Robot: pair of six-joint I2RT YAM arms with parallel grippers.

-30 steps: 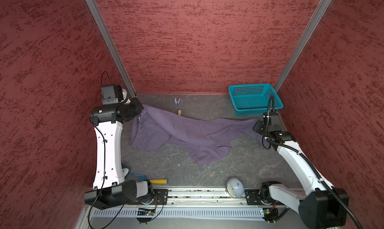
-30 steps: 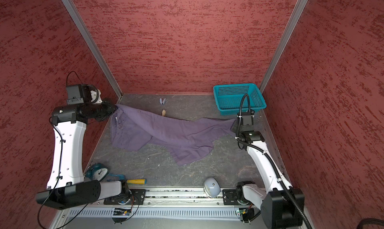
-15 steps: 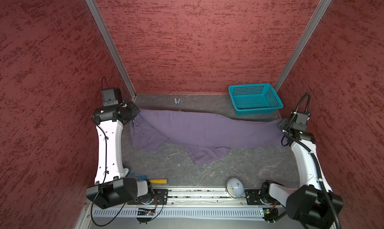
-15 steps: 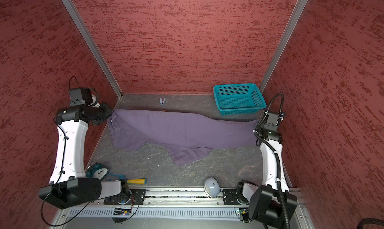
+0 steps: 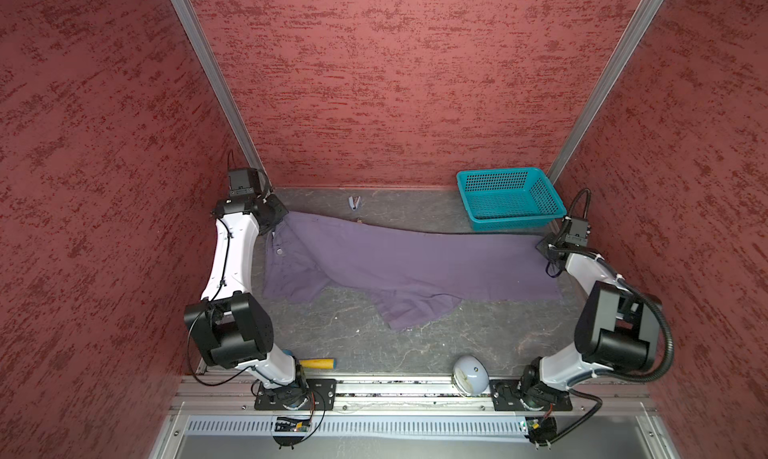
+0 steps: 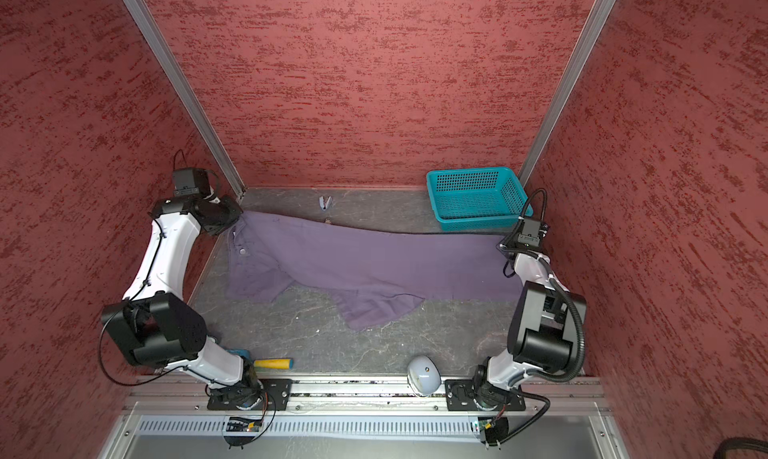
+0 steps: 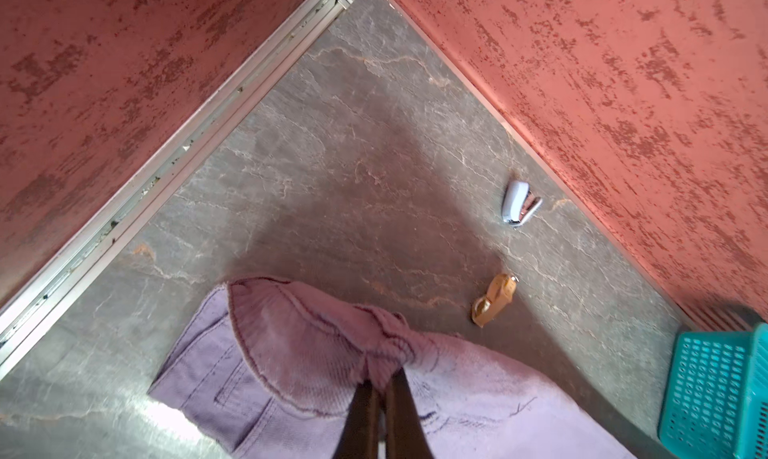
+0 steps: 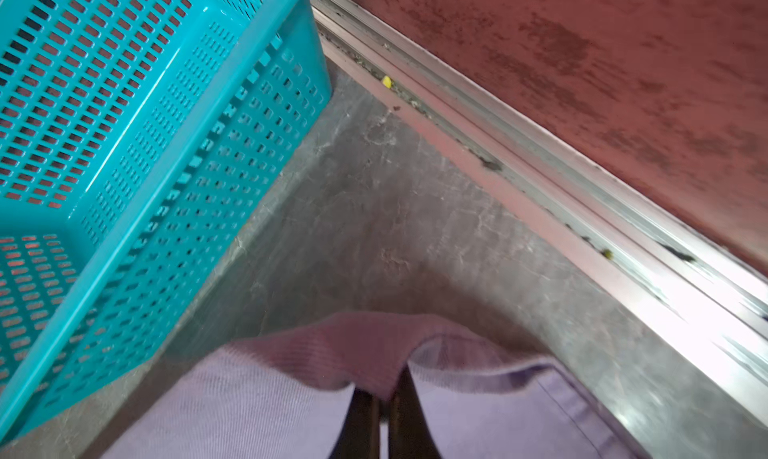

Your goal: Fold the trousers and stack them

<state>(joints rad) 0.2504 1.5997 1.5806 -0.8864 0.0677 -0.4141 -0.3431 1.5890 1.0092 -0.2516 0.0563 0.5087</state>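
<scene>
At the far-left corner of the table (image 5: pixel 332 344), the left gripper (image 7: pixel 380 390) has its fingers pressed together on the waistband end of the trousers (image 5: pixel 415 261). Its arm rises from the front-left base, elbow high, forearm reaching back to that corner. The trousers lie across the rear half of the table. One leg is drawn out flat from left to right, and the second leg is bunched toward the front centre. At the right edge, just beside the teal basket (image 5: pixel 509 199), the right gripper (image 8: pixel 384 394) is pinched closed on the hem of the drawn-out leg; whether it takes one layer or both is unclear. Its arm is folded tightly, forearm pointing rearward. Step in hand, by judgement: spreading before the first fold. The next move calls for lowering both ends together, then straightening the bunched leg.
</scene>
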